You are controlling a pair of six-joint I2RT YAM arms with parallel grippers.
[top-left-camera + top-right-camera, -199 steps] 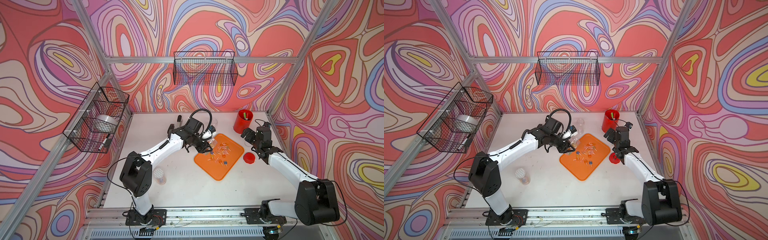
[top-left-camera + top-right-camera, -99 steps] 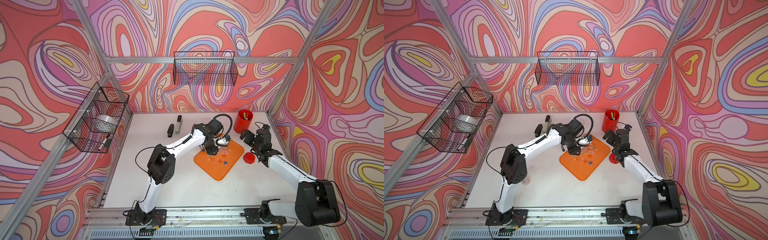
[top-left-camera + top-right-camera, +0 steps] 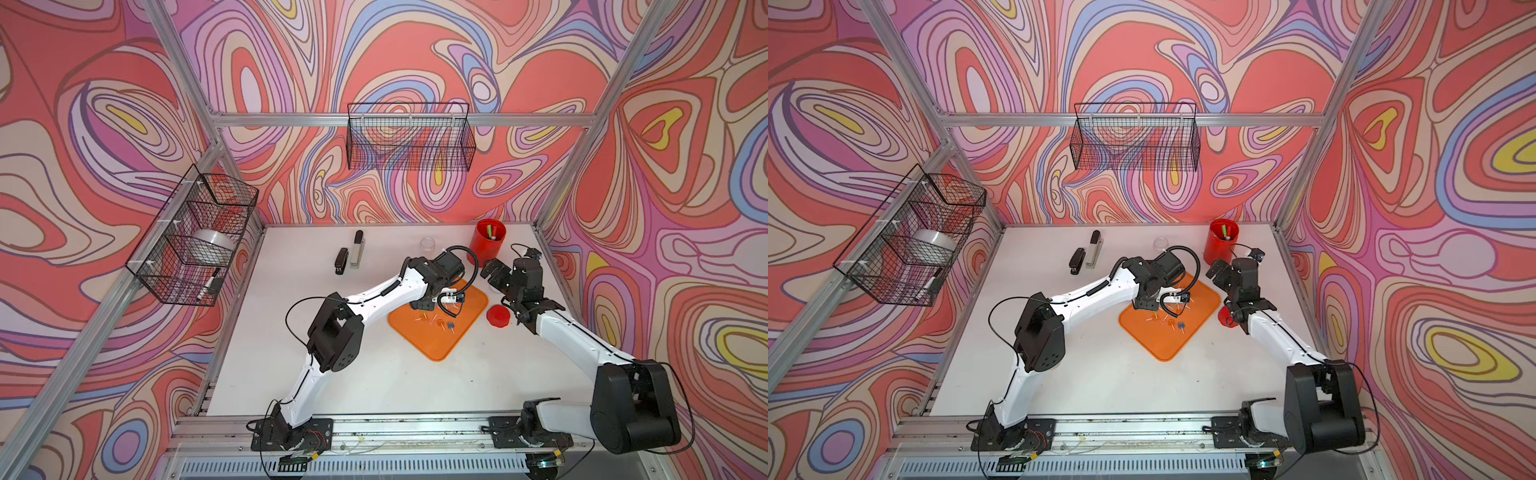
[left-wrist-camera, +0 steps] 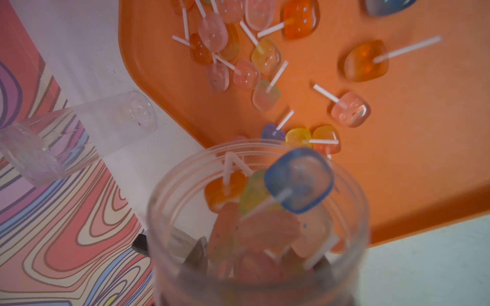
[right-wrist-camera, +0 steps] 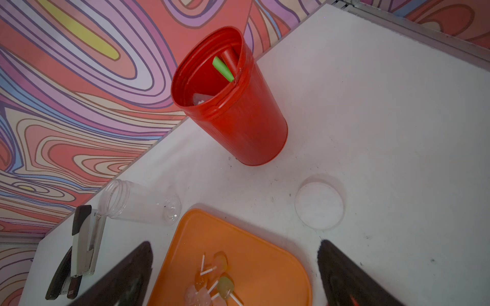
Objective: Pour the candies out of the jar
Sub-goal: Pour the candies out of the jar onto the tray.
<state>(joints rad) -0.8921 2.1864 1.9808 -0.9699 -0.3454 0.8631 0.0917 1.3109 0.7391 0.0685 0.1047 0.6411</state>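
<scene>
My left gripper point(image 4: 258, 265) is shut on a clear plastic jar point(image 4: 169, 238), its dark fingers showing through the jar's wall. The jar is tipped, its mouth over the orange tray point(image 4: 397, 159). Several candies point(image 4: 298, 180) sit at the mouth, a blue one foremost. Many more candies point(image 4: 261, 57) lie scattered on the tray. In both top views the left gripper point(image 3: 424, 305) points down over the tray's left part, hiding the jar, with candies point(image 3: 436, 322) beside it. My right gripper point(image 3: 492, 270) hangs open and holds nothing, by the tray's far right corner.
A red cup point(image 5: 233, 106) holding a green pen point(image 5: 222, 69) stands at the back right. An empty clear jar point(image 5: 140, 202) stands behind the tray, and a white lid point(image 5: 319, 205) lies by its far right corner. Two staplers point(image 3: 356, 249) lie at the back. A red lid point(image 3: 498, 316) sits to the tray's right.
My left arm has lowered the jar a little and turned its wrist. The right arm has barely moved.
</scene>
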